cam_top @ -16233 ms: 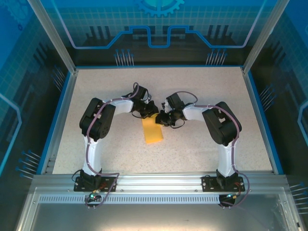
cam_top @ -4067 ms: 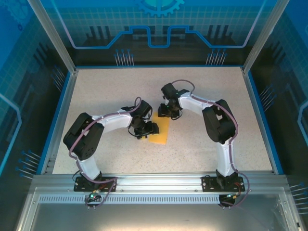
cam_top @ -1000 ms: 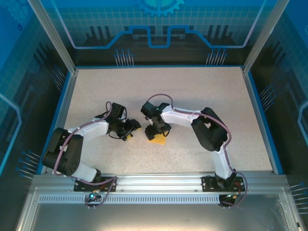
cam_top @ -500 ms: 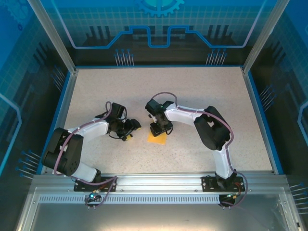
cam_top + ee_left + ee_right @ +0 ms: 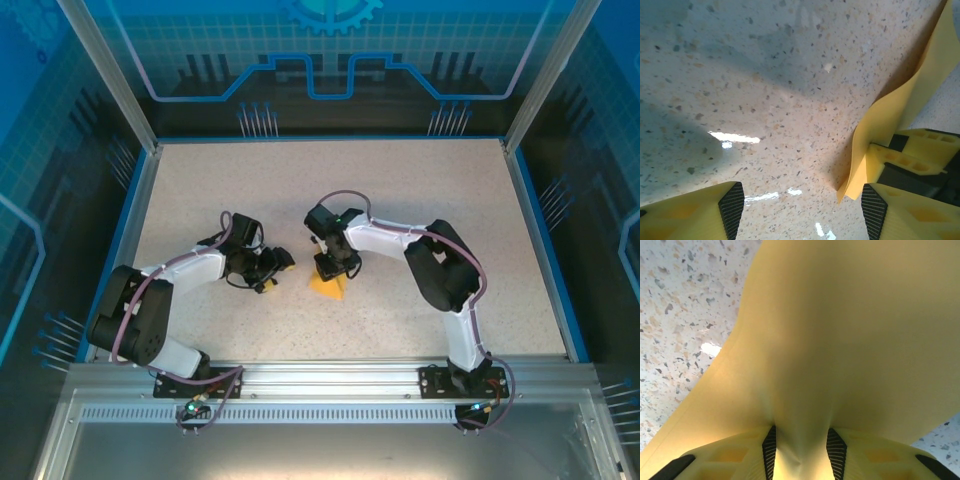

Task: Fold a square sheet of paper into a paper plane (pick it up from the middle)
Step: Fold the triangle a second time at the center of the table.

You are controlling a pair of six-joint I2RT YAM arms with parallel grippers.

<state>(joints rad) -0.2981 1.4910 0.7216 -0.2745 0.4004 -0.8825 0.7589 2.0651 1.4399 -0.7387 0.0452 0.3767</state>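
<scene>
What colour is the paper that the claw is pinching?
The paper is plain orange-yellow, with no pattern. The right wrist view shows it best.

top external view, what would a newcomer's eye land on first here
The orange-yellow paper stands out first: a small bright patch near the middle of the speckled table, buckled up off the surface. The right gripper pinches a ridge of it between its pads. The left gripper sits just to the paper's left, jaws apart with nothing between them.
</scene>
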